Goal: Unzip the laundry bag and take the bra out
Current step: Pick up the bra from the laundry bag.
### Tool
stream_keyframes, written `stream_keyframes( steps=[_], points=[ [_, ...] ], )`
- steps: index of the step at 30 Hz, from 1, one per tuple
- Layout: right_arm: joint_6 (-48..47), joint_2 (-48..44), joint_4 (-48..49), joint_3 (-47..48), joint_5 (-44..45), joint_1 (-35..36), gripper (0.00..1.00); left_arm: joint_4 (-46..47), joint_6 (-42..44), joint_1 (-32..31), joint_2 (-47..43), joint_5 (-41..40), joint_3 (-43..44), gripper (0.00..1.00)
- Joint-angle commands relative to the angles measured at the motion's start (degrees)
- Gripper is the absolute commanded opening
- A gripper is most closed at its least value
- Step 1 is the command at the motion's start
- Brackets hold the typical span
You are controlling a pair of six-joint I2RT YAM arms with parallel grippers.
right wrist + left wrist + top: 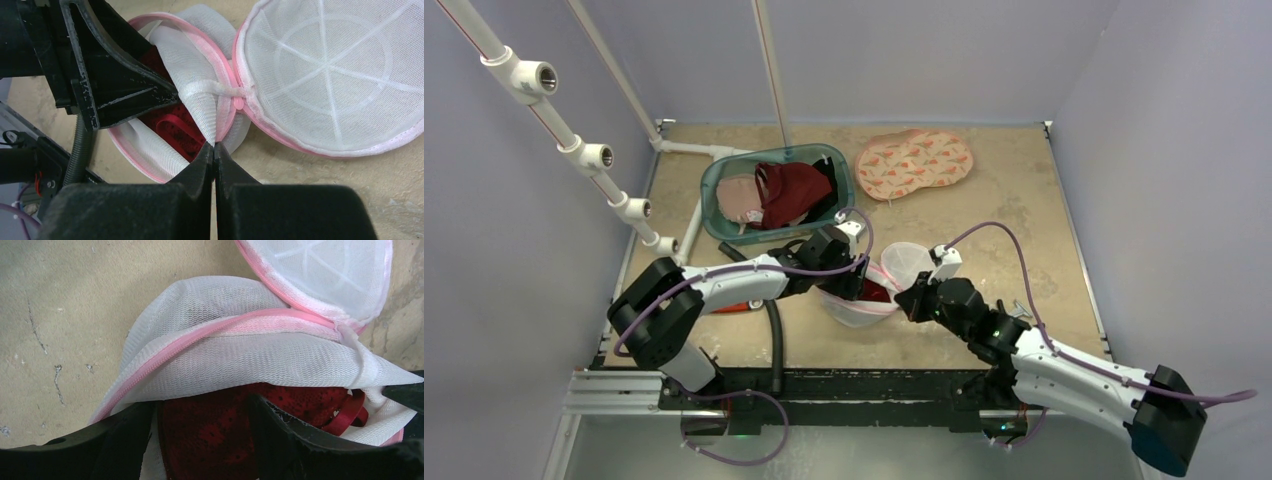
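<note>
The white mesh laundry bag (pixel 856 310) with a pink zipper lies unzipped mid-table, its round lid (pixel 906 259) flipped open to the right. The dark red bra (pixel 210 435) sits inside the bag's mouth. My left gripper (pixel 202 405) reaches into the opening, its jaws apart with the bra's cup between them and mesh (pixel 240 350) draped just beyond. In the right wrist view the left gripper's fingers (pixel 125 85) press into the bag (pixel 200 65) over the bra (pixel 172 125). My right gripper (pixel 215 146) is shut on the bag's mesh edge below the zipper's end, beside the lid (pixel 325 75).
A green basket (pixel 714 180) with red and pink clothes stands behind the bag. A pink patterned pouch (pixel 916 160) lies at the back right. A white pipe rack (pixel 574 140) runs along the left, and a black hose (pixel 774 340) curves near the left arm.
</note>
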Motion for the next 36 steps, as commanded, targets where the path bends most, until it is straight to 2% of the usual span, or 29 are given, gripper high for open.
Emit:
stream_keyframes(
  steps=[1, 9, 13, 17, 18, 19, 23, 25, 29, 36],
  points=[
    [-0.7, -0.3, 1.9, -0.1, -0.3, 0.2, 0.0, 2.6, -0.6, 0.4, -1.1, 1.4, -1.2, 0.65],
    [-0.4, -0.2, 1.7, 0.0, 0.1, 0.2, 0.0, 10.5, -1.5, 0.4, -4.4, 7.1, -5.2, 0.5],
    [0.2, -0.5, 1.5, -0.2, 0.3, 0.2, 0.0, 11.2, -1.2, 0.4, -4.0, 8.3, -5.6, 0.25],
    [0.7, -1.4, 0.9, -0.1, 0.4, 0.1, 0.0, 12.4, -0.4, 0.4, -6.0, 9.3, -6.1, 0.1],
    [1.0, -2.0, 0.5, 0.1, 0.6, 0.2, 0.0, 12.9, -0.1, 0.4, -6.6, 9.8, -6.3, 0.02],
    [1.2, -2.6, 0.1, 0.3, 0.7, 0.2, 0.06, 13.3, 0.0, 0.3, -7.2, 10.0, -6.5, 0.0],
    [1.1, -5.6, -3.5, 2.8, 2.4, 0.2, 0.5, 15.3, 0.4, 0.2, -10.9, 10.4, -8.1, 0.0],
    [0.7, -7.2, -5.3, 4.3, 3.7, 0.2, 0.63, 16.3, 0.8, 0.2, -12.9, 10.3, -9.0, 0.0],
    [-0.4, -8.8, -6.5, 5.7, 5.7, 0.2, 0.72, 19.0, 2.2, -1.2, -16.9, 10.1, -10.9, 0.0],
    [1.9, -7.4, -7.2, 6.5, 8.1, 0.2, 0.7, 18.8, 4.6, -3.5, -18.3, 8.3, -11.4, 0.0]
  ],
)
